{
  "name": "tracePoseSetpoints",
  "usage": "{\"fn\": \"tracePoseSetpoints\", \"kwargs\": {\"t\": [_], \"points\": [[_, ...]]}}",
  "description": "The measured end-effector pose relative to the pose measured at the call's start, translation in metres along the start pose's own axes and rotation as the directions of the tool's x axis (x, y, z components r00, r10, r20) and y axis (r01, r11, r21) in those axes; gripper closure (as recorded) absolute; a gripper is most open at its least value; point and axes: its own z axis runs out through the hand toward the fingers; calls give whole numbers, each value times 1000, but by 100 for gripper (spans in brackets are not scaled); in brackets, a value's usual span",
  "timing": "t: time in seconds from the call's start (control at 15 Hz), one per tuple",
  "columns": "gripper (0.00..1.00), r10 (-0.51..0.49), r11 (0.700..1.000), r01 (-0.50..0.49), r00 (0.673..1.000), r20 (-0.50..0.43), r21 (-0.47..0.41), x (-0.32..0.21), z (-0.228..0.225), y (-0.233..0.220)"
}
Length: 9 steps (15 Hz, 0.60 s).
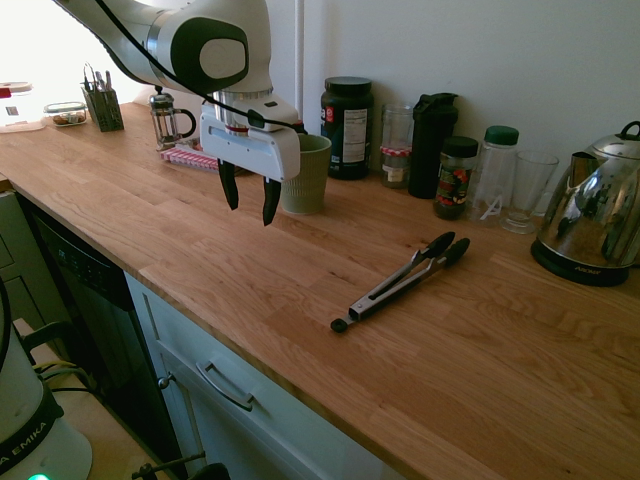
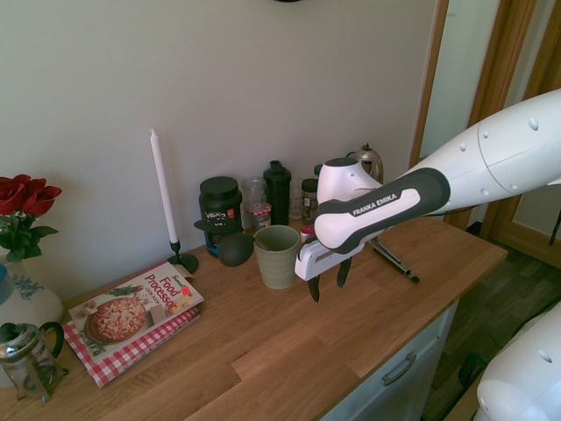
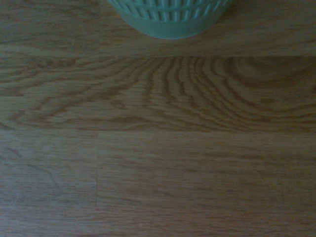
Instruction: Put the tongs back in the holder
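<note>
Gripper (image 1: 250, 203) parted, empty, above counter beside sage-green ribbed ceramic holder (image 1: 307, 173) — slim silver black-tipped tongs (image 1: 400, 283) flat, well apart; wrist view shows only holder base (image 3: 168, 17).

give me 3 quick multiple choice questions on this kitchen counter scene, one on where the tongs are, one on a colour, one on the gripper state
1. Where are the tongs?
A. in the holder
B. flat on the counter
C. in the gripper

2. What colour is the holder?
A. pale green
B. red
C. black

3. How is the gripper?
A. shut on the tongs
B. shut on the holder
C. open and empty

Answers:
1 B, they lie on the wooden counter near the kettle.
2 A, the ribbed cup is sage green.
3 C, its fingers hang apart above the wood with nothing between them.
</note>
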Motion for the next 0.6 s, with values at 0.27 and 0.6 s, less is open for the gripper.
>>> {"fn": "tracePoseSetpoints", "kwargs": {"t": [0.27, 0.6], "points": [[0, 0, 1000, 0, 1000, -19, 22, 7, -18, -7], [0, 45, 995, -38, 996, -74, 93, 61, -127, 24]]}}
